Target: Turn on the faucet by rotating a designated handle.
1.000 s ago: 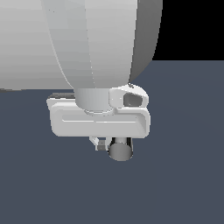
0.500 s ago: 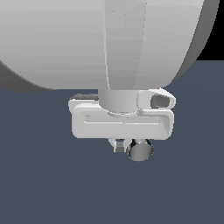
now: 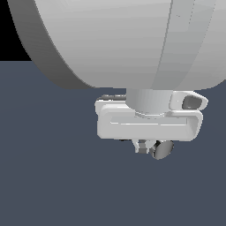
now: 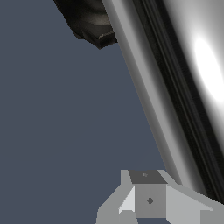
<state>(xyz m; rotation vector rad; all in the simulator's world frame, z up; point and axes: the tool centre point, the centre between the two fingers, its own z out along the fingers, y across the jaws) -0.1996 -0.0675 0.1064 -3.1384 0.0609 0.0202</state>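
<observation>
In the exterior view the large white arm fills the upper part, with the white hand below it. The gripper (image 3: 148,149) hangs just under the hand; only one short grey finger (image 3: 142,146) shows. The handle's flat grey end (image 3: 162,150) sits right against that finger on the exterior view's right. In the wrist view the handle (image 4: 175,87) is a shiny metallic bar running diagonally very close, joined to the faucet's black part (image 4: 92,22). A grey finger (image 4: 148,199) lies beside the bar. The faucet's base is hidden.
A plain dark blue-grey floor (image 3: 48,176) lies all around. The white arm body (image 3: 114,39) blocks the upper part of the exterior view.
The arm and hand have moved steadily toward the exterior view's right. The handle's grey end has moved the same way, staying next to the finger.
</observation>
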